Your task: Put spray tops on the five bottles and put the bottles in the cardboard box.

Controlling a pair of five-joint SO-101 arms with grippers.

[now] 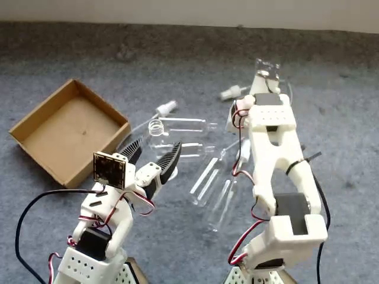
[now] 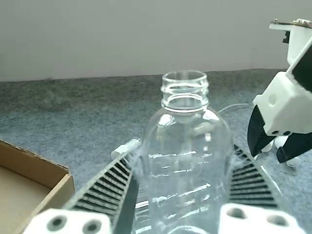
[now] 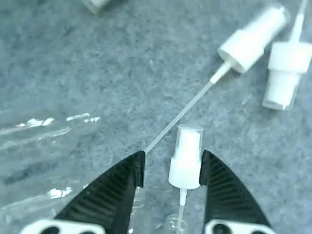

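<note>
On my feed the table [image 1: 331, 118] is a mottled grey, kinda carpet-looking. The cardboard box [image 1: 65, 133] is plain tan-brown. The bottle [image 2: 187, 161] is clear with white glints, and the spray tops [image 3: 187, 156] are white. Both arms [image 1: 278, 165] are white with black ribbed jaws, plus red, black and white wires [image 1: 240, 154].

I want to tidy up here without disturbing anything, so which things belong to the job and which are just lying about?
Job: cardboard box; bottle held in left gripper; loose bottles; spray top within the open right gripper; loose spray tops.
Just there: grey carpet.
</note>
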